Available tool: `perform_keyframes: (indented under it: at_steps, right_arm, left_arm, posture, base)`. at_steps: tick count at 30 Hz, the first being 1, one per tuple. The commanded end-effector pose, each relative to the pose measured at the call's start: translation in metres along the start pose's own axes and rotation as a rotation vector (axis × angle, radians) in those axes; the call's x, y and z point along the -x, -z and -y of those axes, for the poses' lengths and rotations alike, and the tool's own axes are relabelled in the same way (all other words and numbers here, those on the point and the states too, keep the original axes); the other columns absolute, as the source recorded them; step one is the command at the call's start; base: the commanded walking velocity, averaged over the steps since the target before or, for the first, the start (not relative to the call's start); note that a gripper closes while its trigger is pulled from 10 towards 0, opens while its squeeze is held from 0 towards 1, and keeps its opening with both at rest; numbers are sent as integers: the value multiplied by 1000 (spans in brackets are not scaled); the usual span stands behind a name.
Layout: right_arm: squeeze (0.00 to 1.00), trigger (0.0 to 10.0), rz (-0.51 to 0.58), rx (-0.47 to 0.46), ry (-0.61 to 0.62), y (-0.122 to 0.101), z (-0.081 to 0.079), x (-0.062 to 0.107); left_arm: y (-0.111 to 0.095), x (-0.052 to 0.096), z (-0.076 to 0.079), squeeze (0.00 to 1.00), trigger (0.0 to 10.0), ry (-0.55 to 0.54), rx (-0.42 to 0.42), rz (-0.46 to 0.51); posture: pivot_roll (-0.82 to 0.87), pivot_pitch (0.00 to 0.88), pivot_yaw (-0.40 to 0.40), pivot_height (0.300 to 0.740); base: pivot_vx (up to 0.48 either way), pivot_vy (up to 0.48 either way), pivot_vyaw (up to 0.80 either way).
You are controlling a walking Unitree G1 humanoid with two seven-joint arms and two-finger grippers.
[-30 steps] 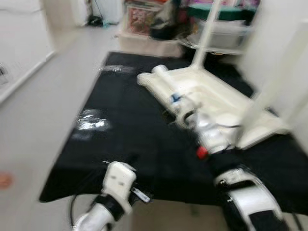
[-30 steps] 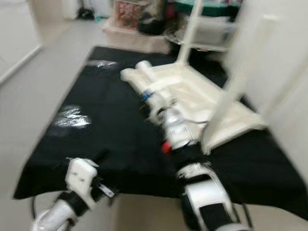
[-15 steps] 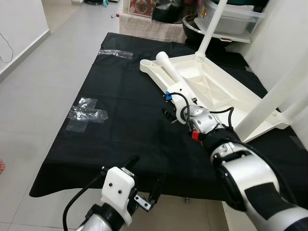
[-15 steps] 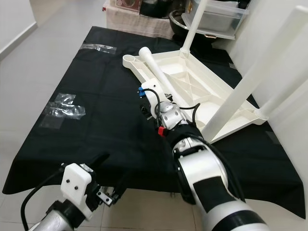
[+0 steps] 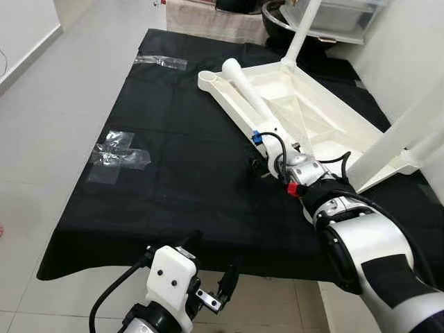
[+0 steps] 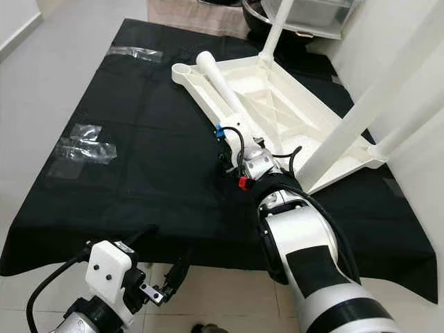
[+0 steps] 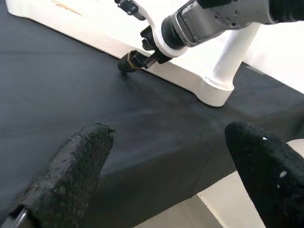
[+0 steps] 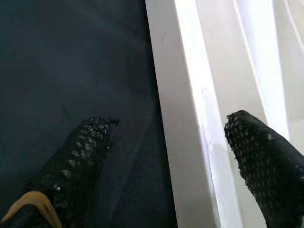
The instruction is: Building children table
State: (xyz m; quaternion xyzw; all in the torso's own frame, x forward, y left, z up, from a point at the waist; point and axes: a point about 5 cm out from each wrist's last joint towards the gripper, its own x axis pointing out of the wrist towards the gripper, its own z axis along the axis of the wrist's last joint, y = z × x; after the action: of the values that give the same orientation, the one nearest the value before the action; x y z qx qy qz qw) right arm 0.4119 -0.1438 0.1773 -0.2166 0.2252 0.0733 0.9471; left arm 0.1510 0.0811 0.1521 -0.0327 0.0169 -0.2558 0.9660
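White upturned table [image 5: 305, 125] on black cloth [image 5: 173, 173], its rim between the spread fingers of right pincer [image 8: 175, 156]. Best closed squarely on the rim. Left pincer [image 7: 166, 166] spread wide, low, idle.

White children's table [image 5: 305, 125] upside down on black cloth [image 5: 173, 166], legs up

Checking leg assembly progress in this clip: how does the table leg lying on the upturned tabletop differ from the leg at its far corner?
The lying leg rests flat along the upturned tabletop, unattached; the far corner leg stands upright, seemingly mounted. The right gripper is open beside the lying leg's near end; nothing touches the upright one. Both are white cylinders.
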Motion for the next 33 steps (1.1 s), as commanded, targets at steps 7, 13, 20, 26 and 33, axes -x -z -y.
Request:
perform_keyframes:
  at_steps: [7,13,20,26,33]
  right_arm:
    - [0,10000,-99,12,-101,12,3,1]
    - [0,10000,-135,90,-154,15,2,2]
    - [0,6078,-179,235,-319,13,-4,5]
    - [0,0,-185,269,-359,12,-6,6]
    - [0,0,-166,336,-465,6,-12,8]
  left_arm:
    - [-2,3,4,0,10000,-7,11,-15]
    - [-3,5,4,0,10000,-22,21,-20]
    - [-4,8,7,0,10000,-30,32,-35]
    - [-5,8,7,0,10000,-33,32,-37]
    - [-4,9,7,0,10000,-38,35,-49]
  posture:
    - [100,219,-208,740]
    - [90,230,-212,740]
    - [83,258,-221,740]
    - [78,261,-220,740]
    - [73,262,-212,740]
  base:
    - [0,0,0]
    - [0,0,0]
    - [0,0,0]
    - [0,0,0]
    - [0,0,0]
